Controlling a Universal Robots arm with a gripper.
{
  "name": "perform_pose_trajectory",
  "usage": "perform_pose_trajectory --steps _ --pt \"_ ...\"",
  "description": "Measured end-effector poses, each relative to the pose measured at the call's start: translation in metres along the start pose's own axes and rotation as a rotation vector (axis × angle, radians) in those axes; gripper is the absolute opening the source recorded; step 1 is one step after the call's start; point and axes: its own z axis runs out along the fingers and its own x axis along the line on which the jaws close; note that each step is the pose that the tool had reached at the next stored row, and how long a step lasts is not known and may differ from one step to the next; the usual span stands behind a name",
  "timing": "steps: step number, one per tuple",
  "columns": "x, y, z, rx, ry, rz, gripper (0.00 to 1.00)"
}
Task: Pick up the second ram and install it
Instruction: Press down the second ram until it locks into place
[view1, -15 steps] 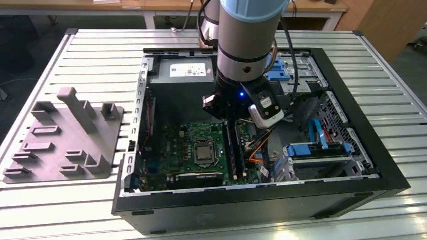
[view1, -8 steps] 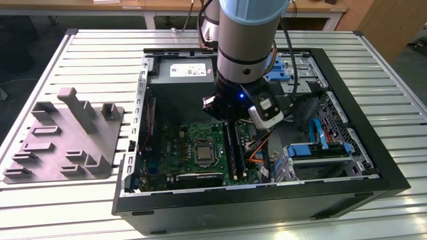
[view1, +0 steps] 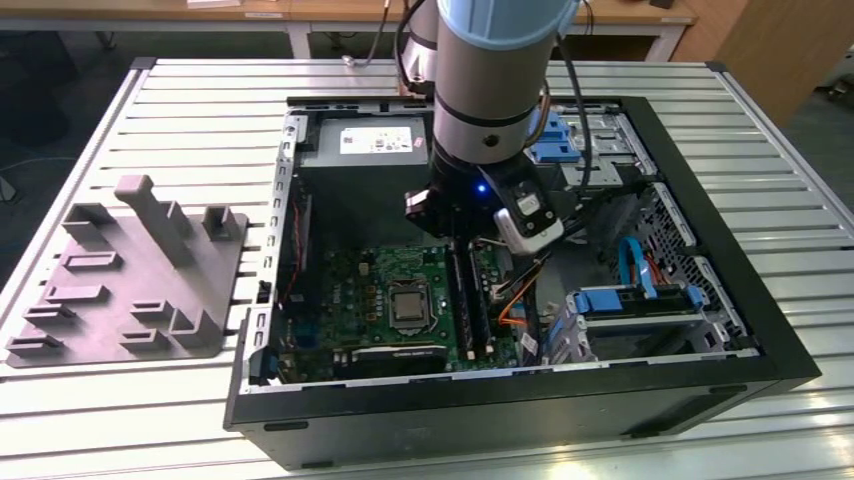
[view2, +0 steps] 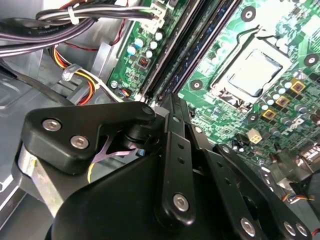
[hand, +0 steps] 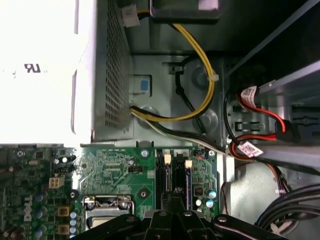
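**End effector low over the memory slots, stick at the point of seating**

From the second wrist view, the black, linked-finger end effector (view2: 172, 117) has its fingers drawn close together, narrowing to a thin edge between them that runs on toward the long black memory slots (view2: 175, 60). That edge is only the closed fingers, with no ram gripped between them, and I cannot tell for certain how far the second ram has gone in. In the first wrist view the fingertips sit directly above the two parallel slots (hand: 175, 182), whose cream end latches show at the far end.

The risks, as I judge them: if the stick is slightly tilted or off the slot's line, pressing down could jam it against the slot wall or strain the green motherboard (view1: 360, 290). Latches that are not fully open would block seating. The orange and black cables (view1: 514, 300) just beside the slots could snag the fingers.

In the exterior view, the grey and silver arm (view1: 491, 70) descends almost vertically into the open black computer case (view1: 787, 350), wrist pointing down over the slots. Beyond stands the grey power-supply box (view1: 360, 145); the case rests on a slatted metal table (view1: 187, 110).
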Motion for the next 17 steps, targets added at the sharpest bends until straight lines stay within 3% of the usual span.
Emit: perform_pose_trajectory --steps 17 --pt "0.0008 0.0096 0.0149 -0.001 0.0 0.0 0.1"
